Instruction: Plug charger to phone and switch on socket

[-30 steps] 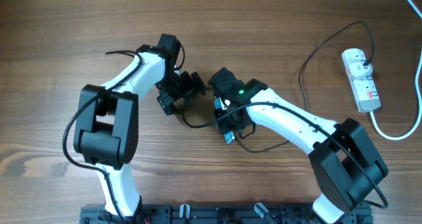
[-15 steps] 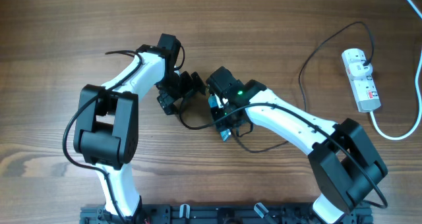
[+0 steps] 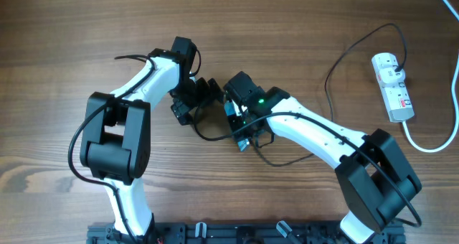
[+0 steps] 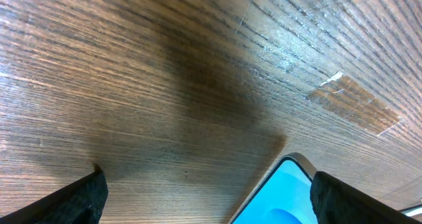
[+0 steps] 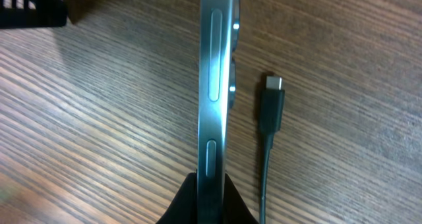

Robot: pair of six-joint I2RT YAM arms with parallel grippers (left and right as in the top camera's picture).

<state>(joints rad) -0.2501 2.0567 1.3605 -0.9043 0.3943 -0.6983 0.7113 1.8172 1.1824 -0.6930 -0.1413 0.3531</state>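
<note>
My right gripper (image 5: pixel 208 190) is shut on the phone (image 5: pixel 214 85), holding it on its long edge on the table; the side buttons face the camera. In the overhead view the right gripper (image 3: pixel 241 126) is mid-table, with bits of the cyan phone (image 3: pixel 244 146) showing. The charger's small black plug tip (image 5: pixel 273 99) lies on the wood just right of the phone, not touching it. Its black cable (image 3: pixel 328 82) runs to the socket (image 3: pixel 393 86) at the far right. My left gripper (image 4: pixel 208 194) (image 3: pixel 197 102) is open, with a cyan corner of the phone (image 4: pixel 283 197) between its fingers.
A thicker white cable (image 3: pixel 423 142) leaves the socket toward the right edge. A black cable loop (image 3: pixel 208 135) lies between the two grippers. A piece of clear tape (image 4: pixel 353 102) sticks to the wood in the left wrist view.
My right gripper has shifted slightly left and away with the phone in it. The left arm has not visibly moved.
</note>
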